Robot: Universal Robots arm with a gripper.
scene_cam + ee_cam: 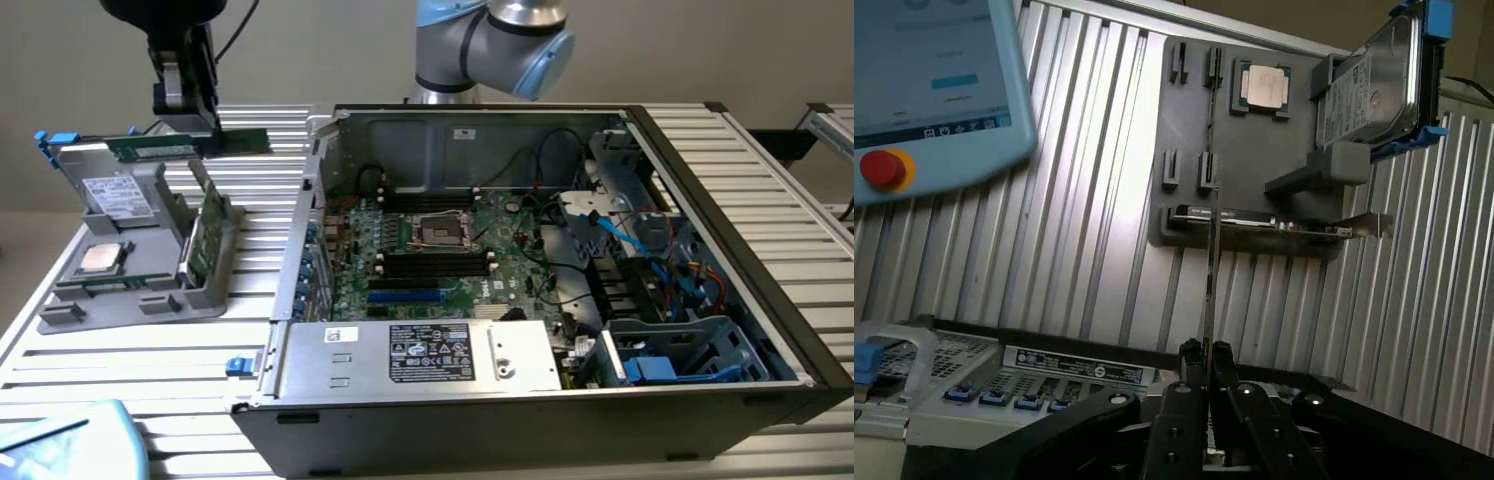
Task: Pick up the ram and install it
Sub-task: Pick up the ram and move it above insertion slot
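The ram [243, 141] is a long, narrow green stick held level in the air above the grey parts holder [120, 300], at the exterior view's left. My gripper [187, 128] hangs from above and is shut on the ram near its middle. In the wrist view the ram [1209, 270] appears edge-on as a thin strip rising from between my gripper's [1207, 356] closed black fingers. The open computer case [534, 420] lies to the exterior view's right, and its motherboard [454, 270] shows black memory slots [434, 262].
The grey holder carries a silver processor chip [102, 258], a hard drive [118, 192] and a broader green board [200, 235] standing on edge. A teach pendant [60, 445] lies at the table's near corner. The case wall [318, 170] stands between the ram and the motherboard.
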